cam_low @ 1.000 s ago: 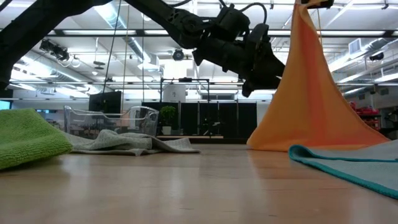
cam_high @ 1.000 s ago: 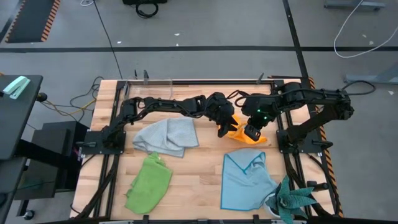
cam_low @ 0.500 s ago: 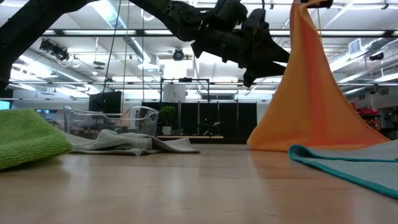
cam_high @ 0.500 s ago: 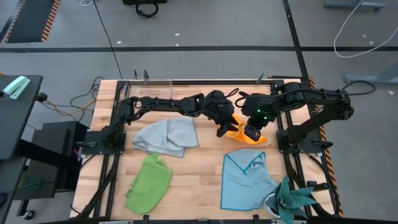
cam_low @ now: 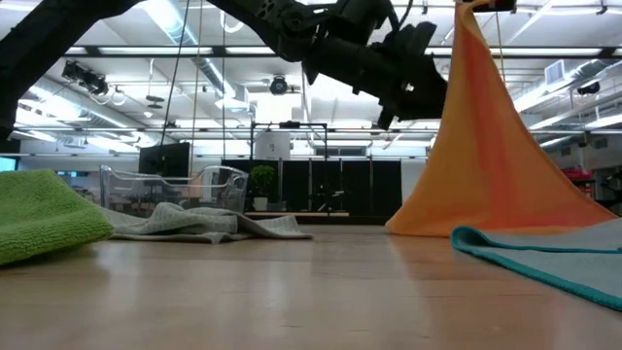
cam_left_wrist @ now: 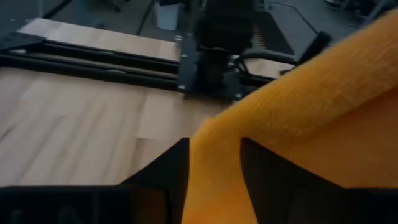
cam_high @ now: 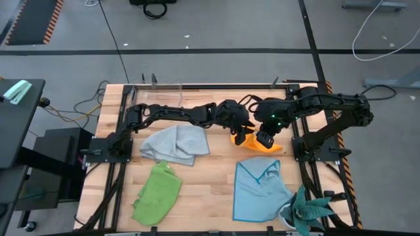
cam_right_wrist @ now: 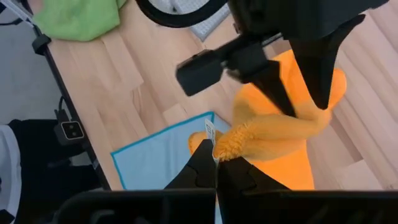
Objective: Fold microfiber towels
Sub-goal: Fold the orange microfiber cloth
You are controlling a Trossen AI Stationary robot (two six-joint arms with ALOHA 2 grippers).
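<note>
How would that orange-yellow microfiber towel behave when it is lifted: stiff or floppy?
Probably floppy: the orange-yellow microfiber towel hangs from the right gripper in a draped cone, its hem pooled on the wooden table. Likely light, since one pinched corner carries it. It bends softly between the left gripper fingers.

The worktop (cam_high: pixel 210 177) is pale wood with a smooth, slightly shiny top. The orange towel (cam_left_wrist: pixel 323 118) is soft cloth with a fuzzy, rough nap. The green towel (cam_low: pixel 44 214) looks fluffy. The grey towel (cam_high: pixel 176 143) and blue towel (cam_high: pixel 259 190) are thin, matt cloth. The box (cam_low: pixel 175 187) is clear shiny plastic.
</note>
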